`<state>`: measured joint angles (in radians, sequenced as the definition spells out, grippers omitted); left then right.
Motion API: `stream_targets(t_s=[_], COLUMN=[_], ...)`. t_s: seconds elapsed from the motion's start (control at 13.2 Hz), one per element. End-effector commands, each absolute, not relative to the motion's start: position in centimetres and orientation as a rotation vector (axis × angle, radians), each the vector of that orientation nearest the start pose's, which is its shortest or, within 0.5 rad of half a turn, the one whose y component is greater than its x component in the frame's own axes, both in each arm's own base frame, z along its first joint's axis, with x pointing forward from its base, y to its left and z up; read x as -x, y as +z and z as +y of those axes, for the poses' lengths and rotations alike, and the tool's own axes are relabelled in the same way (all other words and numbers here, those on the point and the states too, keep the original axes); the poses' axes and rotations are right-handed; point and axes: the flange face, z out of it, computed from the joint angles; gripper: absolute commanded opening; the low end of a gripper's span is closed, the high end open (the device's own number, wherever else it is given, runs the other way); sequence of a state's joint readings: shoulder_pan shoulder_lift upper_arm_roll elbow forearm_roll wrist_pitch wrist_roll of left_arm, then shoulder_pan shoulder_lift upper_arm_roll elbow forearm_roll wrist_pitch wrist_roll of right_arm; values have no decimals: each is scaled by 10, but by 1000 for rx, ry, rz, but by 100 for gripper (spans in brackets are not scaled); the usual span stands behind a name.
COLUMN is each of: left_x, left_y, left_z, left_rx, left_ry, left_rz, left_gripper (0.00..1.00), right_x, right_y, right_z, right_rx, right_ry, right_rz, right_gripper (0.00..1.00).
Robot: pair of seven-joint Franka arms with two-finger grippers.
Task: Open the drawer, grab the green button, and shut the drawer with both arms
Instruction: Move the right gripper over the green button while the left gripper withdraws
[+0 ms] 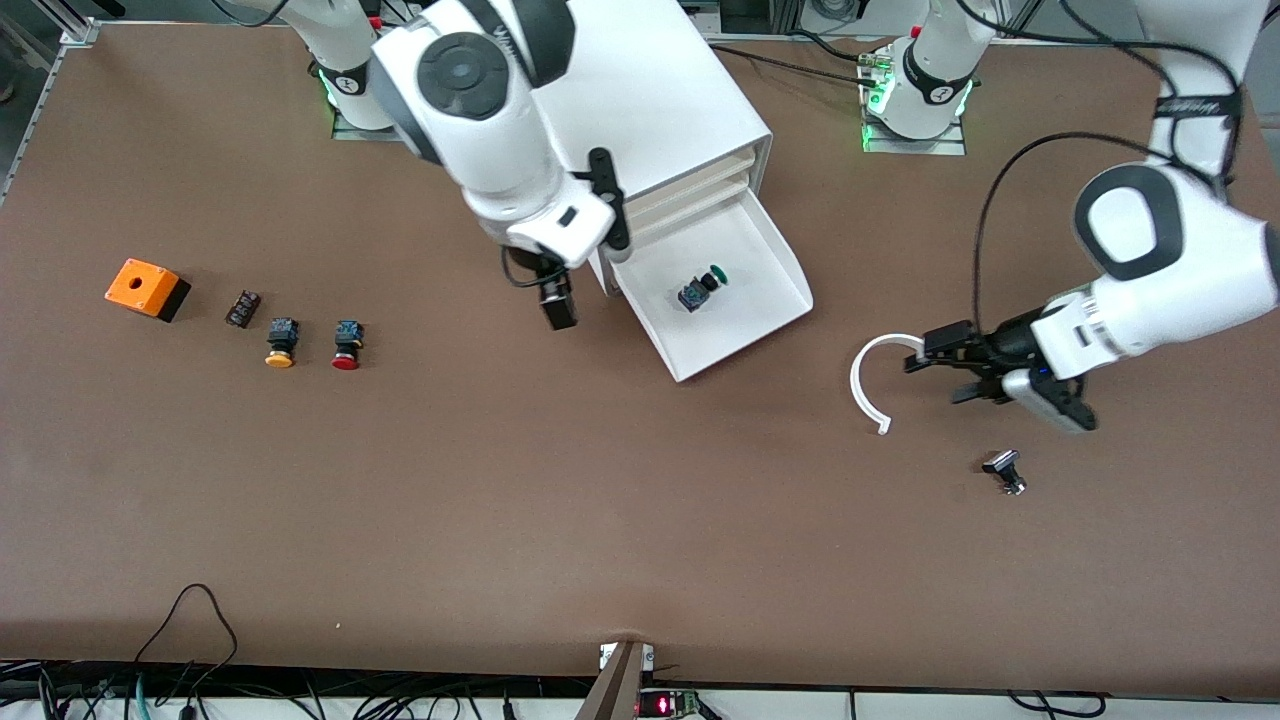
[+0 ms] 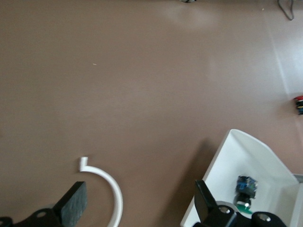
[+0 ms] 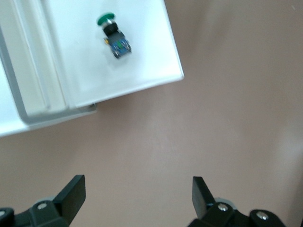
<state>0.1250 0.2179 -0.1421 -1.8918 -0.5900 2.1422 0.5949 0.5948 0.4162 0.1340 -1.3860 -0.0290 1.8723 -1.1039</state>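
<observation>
Below the three shut trays of the big white box-shaped cabinet (image 1: 660,100), the lowest shallow white plastic drawer (image 1: 765,320) stands pulled fully out, its sloped front lip toward the front camera. On its floor lies the small green-capped push button with a black and blue body (image 1: 699,289) — clear of all the drawer's walls, with bare white floor around it.

Over the brown table (image 1: 500,500), just beside the drawer's edge at the right arm's end, hangs the right gripper (image 1: 556,300), fingers spread wide. The left gripper (image 1: 925,365) is over the table toward the left arm's end — also wide, beside a thin white curved plastic hook (image 1: 865,375) lying well apart from the drawer.

Open tabletop lies nearer the camera than the drawer's lip. A yellow-capped button (image 1: 281,342) and a red-capped button (image 1: 347,345) sit toward the right arm's end.
</observation>
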Motion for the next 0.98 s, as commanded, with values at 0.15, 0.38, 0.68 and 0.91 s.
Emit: stream_targets(t_s=[0.15, 0.38, 0.68, 0.91], left_x=[-600, -588, -583, -581], left_y=[485, 540, 560, 563], left_z=[6, 14, 11, 16], left_rx=[3386, 3268, 3161, 3127], left_ry=[-208, -78, -6, -4], left_rz=[475, 384, 255, 188], left_gripper=[100, 100, 100, 100], right_x=[-524, -530, -510, -500], right_y=[459, 448, 410, 379], right_z=[495, 524, 562, 575], right_rx=[-1832, -1809, -1746, -1725], right_ry=[193, 286, 217, 169], right_rz=[2547, 2562, 2626, 2649], right_gripper=[100, 100, 100, 100])
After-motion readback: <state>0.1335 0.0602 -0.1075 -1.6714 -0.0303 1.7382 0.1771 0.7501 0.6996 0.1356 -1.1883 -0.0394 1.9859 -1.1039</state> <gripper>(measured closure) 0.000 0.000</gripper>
